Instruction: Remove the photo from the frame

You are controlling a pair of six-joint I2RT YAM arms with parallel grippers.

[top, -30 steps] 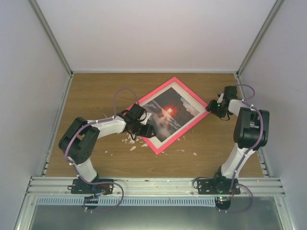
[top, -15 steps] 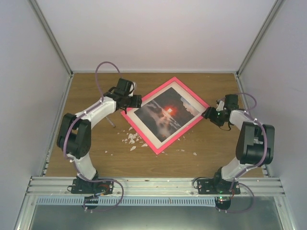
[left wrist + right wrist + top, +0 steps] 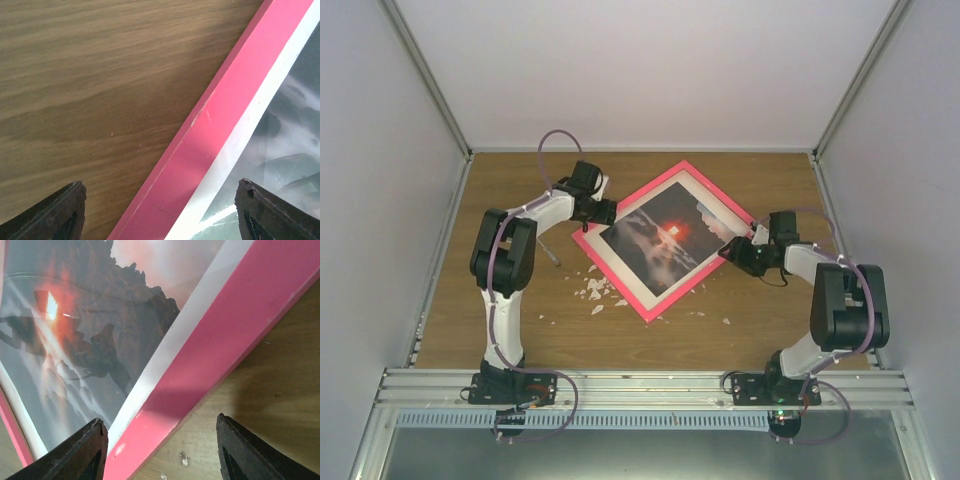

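Here the frame (image 3: 611,277) is lying flat on the wooden table (image 3: 533,307), turned cornerwise like a diamond. The photo (image 3: 665,238) is sitting inside the frame, face up, with its red-orange sun glowing at the middle and a white mat border (image 3: 250,125) running between print and pink bar. The left gripper (image 3: 601,212) is hanging over the frame's far-left edge, close to its left corner. In the left wrist view its fingers (image 3: 55,212) are standing spread wide: one tip is showing over bare wood outside the frame and the other over the print inside, and nothing is being pinched between them. The right gripper (image 3: 732,250) is reaching over the frame's near-right edge, just below its right corner. Its fingers (image 3: 82,450) are likewise spread apart, straddling the pink bar, one over the print and one over the wood. Whether any tip is touching the surface under it cannot be told. Small white scraps (image 3: 595,292) are lying on the table just beside the frame's near-left edge.
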